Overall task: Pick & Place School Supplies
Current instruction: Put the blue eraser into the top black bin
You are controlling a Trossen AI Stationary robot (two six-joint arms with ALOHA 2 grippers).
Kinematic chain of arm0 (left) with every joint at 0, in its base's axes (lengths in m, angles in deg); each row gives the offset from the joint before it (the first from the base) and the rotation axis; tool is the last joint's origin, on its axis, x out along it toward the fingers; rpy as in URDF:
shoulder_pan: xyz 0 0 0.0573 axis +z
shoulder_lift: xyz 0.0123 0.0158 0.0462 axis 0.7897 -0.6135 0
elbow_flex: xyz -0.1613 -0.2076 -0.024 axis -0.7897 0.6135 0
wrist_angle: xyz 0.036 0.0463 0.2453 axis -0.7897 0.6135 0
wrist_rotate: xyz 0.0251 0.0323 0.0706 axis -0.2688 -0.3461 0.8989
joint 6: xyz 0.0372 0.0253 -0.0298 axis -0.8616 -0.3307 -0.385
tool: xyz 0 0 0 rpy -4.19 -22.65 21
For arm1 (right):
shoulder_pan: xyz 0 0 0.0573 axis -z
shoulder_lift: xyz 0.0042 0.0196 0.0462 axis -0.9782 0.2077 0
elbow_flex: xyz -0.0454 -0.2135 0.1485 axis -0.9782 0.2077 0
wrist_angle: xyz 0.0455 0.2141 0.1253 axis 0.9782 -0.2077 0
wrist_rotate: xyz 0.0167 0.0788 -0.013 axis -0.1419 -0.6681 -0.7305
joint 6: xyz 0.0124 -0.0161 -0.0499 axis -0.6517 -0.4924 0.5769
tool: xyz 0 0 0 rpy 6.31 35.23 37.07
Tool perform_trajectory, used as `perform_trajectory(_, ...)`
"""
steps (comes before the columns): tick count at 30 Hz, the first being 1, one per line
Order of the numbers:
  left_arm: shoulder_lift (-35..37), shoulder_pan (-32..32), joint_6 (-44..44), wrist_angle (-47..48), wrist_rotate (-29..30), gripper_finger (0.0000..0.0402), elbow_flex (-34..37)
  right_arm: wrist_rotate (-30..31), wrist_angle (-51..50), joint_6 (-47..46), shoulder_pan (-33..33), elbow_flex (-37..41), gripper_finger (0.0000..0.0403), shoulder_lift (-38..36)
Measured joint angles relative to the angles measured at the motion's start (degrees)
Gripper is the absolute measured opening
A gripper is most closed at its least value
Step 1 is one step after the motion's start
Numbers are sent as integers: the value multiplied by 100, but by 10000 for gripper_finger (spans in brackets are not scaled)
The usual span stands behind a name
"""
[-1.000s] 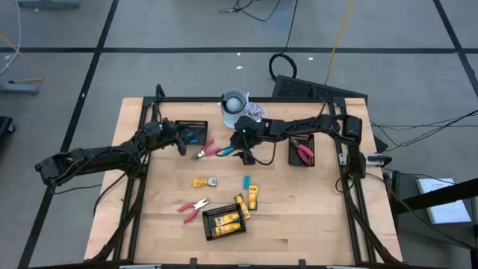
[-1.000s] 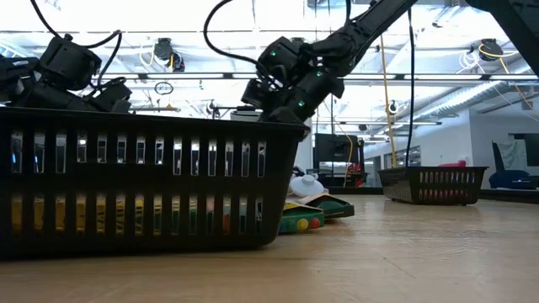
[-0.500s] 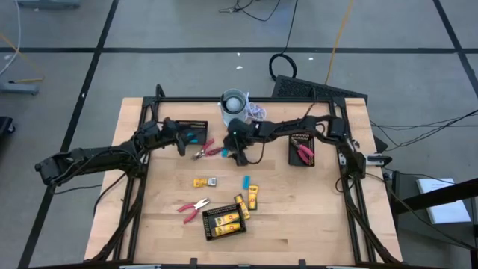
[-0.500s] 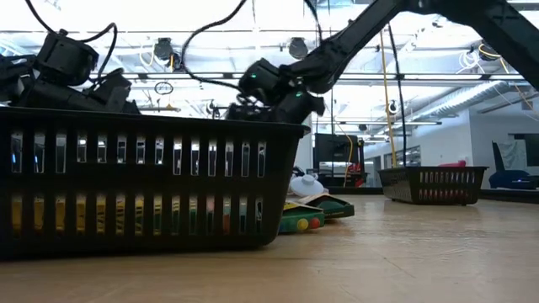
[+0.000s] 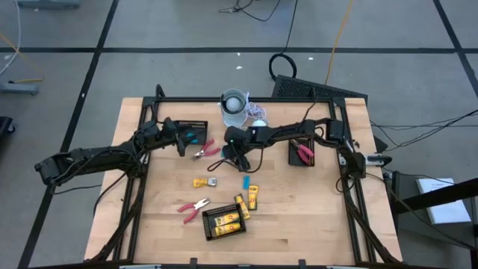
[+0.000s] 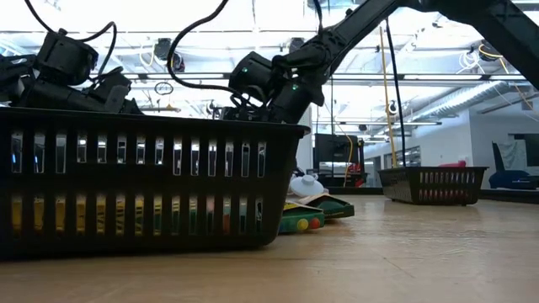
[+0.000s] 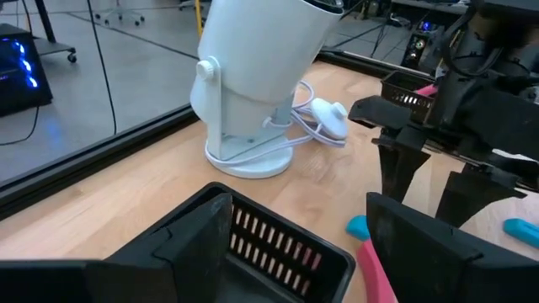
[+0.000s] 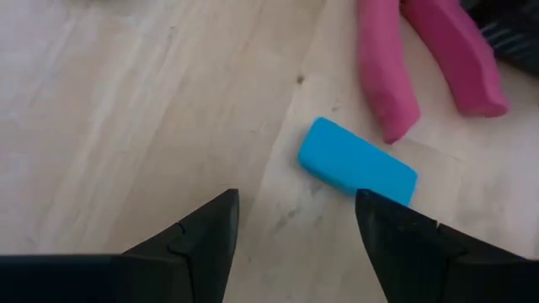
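light-blue stick [image 8: 357, 162] (on the table) under open right gripper [image 8: 293, 225]

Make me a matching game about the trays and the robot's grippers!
Things:
1. front tray
2. right-side tray
3. right gripper
4. left gripper

Places or states:
A. holds red-handled tools
B. open, just above a light-blue piece on the table
C. holds yellow-and-black pieces
D. open, at the far-left tray

Pairs: 1-C, 2-A, 3-B, 4-D
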Motion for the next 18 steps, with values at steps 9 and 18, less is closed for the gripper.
perform_trajectory(9,0,1,-42,25,-4,271,0,580,-1166,7,-351,-80,229,-191)
perform_trajectory(18,0,0,-101,95,-11,271,0,730,-1814,-446,-1079,-69,229,-556)
